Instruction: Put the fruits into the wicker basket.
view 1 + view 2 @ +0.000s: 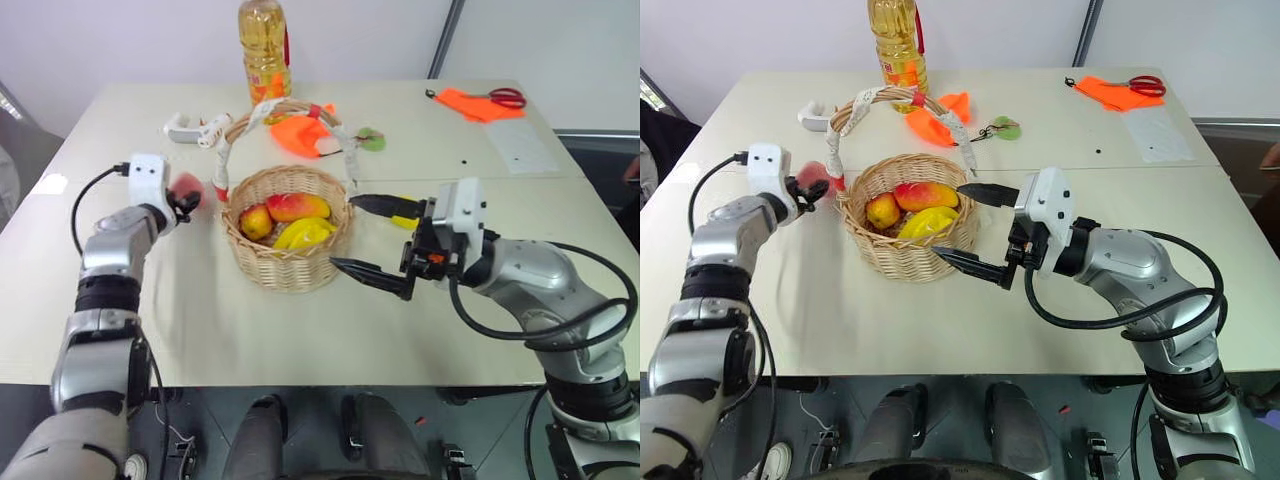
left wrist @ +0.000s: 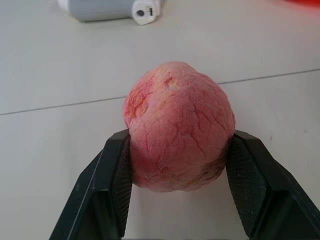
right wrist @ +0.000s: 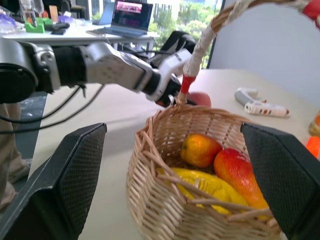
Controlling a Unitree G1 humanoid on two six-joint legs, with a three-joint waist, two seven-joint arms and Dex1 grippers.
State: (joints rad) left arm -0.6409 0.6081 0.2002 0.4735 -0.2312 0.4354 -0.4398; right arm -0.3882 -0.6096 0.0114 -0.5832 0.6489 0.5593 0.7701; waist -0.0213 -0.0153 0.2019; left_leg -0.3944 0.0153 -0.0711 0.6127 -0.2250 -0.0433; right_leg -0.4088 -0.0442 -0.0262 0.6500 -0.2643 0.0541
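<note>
Left wrist view has the left pincer (image 2: 177,190) clamped on a fuzzy pink peach (image 2: 179,132), just above the pale bench (image 2: 60,70) and left of the wicker basket (image 1: 287,240). The basket stands mid-bench holding a mango (image 1: 298,207), a smaller red-yellow fruit (image 1: 256,221) and a yellow fruit (image 1: 303,235). The right pincer (image 1: 365,237) hangs beside the basket's right side, its fingers spread wide apart. Behind stand an oil bottle (image 1: 264,50), orange cloth (image 1: 300,132) and scissors (image 1: 505,97). A white wall backs the bench.
</note>
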